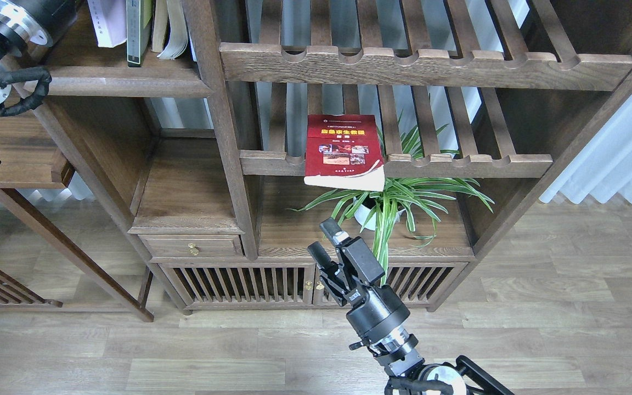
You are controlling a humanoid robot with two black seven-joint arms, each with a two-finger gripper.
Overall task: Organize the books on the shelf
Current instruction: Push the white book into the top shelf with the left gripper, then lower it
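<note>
Four books: spread over the wooden unit, three standing upper left, one lying mid-frame.
Left arm: enters at the far left edge, silver joint discs and black cable showing; pincer out of view, state cannot be told.
Shelf [124, 82]: solid dark-brown board with a thick rounded front lip, upper left, carrying the standing books.
Lavender-white book [106, 22]: upright on the shelf, leftmost of the row, top cut off by the frame.
Black-grey book [139, 30]: upright just right of the lavender-white one, spine facing out, yellow-green along its edge.
Cream-paged book [172, 27]: next along the shelf, pages splayed, close beside the upright post.
Drawer [192, 247]: below the open cubby, small brass knob at its front.
Upper slatted rack [425, 63]: scalloped front rail, right of the post.
Red book [343, 151]: lying cover-up on the lower slatted rack [458, 163], small photos on the cover, front edge hanging over the notched rail, lower right corner curled up.
Right pincer [328, 238]: black, raised from bottom centre, fingers apart and holding nothing, below the red book and well short of it.
Potted plant [398, 203]: long green-and-white leaves, white pot, on the board under the lower rack, just behind and right of the pincer.
Floor [541, 318]: grey-brown planks.
Curtain [618, 148]: white, far right.
</note>
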